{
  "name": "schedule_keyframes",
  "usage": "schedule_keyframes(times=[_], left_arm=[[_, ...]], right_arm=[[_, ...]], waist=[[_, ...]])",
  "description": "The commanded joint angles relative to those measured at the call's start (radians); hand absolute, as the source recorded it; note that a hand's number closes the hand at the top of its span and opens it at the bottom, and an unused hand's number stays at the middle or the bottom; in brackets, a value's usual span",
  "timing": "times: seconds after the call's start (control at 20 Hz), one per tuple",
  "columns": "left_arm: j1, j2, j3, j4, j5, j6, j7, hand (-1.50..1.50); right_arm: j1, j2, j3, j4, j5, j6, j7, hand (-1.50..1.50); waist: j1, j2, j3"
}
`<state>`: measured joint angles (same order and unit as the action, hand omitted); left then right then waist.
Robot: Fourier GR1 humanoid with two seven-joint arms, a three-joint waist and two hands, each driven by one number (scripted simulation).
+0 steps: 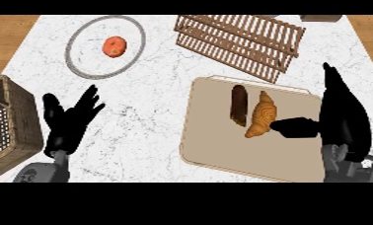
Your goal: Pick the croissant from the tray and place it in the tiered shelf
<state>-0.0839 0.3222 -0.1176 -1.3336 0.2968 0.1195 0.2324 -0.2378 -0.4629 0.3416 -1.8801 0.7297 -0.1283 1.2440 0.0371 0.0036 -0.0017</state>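
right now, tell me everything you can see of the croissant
The croissant is golden brown and ridged, a tapered crescent lying flat and roughly lengthwise on the beige tray. A dark brown pastry lies close at its left. The right hand is beside it, thumb tip at its lower right edge, not yet curled round it.

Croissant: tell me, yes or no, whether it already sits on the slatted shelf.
No, the croissant lies on the tray, apart from the shelf.
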Motion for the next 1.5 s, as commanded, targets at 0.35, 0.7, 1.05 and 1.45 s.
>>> schedule_keyframes(times=[0.35, 0.7, 1.05, 1.45], left_arm=[[-0.003, -0.013, 0.011, 0.008, -0.001, 0.015, 0.033, 0.00], [0.072, -0.017, 0.025, 0.022, -0.013, 0.002, -0.048, 0.00], [0.058, -0.009, 0.040, -0.016, 0.009, -0.005, 0.025, 0.00], [0.045, -0.028, 0.035, 0.024, -0.019, -0.012, -0.011, 0.00]], right_arm=[[-0.170, 0.247, -0.025, 0.275, 0.098, 0.216, 0.243, -1.50], [-0.171, 0.357, -0.068, 0.363, 0.282, 0.217, 0.243, -1.50], [-0.153, 0.460, -0.123, 0.448, 0.390, 0.188, 0.185, -1.50], [-0.192, 0.462, -0.178, 0.564, 0.438, 0.174, 0.164, -1.50]], waist=[[-0.025, -0.005, -0.001], [-0.032, -0.007, -0.001], [-0.034, -0.005, 0.001], [-0.030, -0.001, 0.001]])
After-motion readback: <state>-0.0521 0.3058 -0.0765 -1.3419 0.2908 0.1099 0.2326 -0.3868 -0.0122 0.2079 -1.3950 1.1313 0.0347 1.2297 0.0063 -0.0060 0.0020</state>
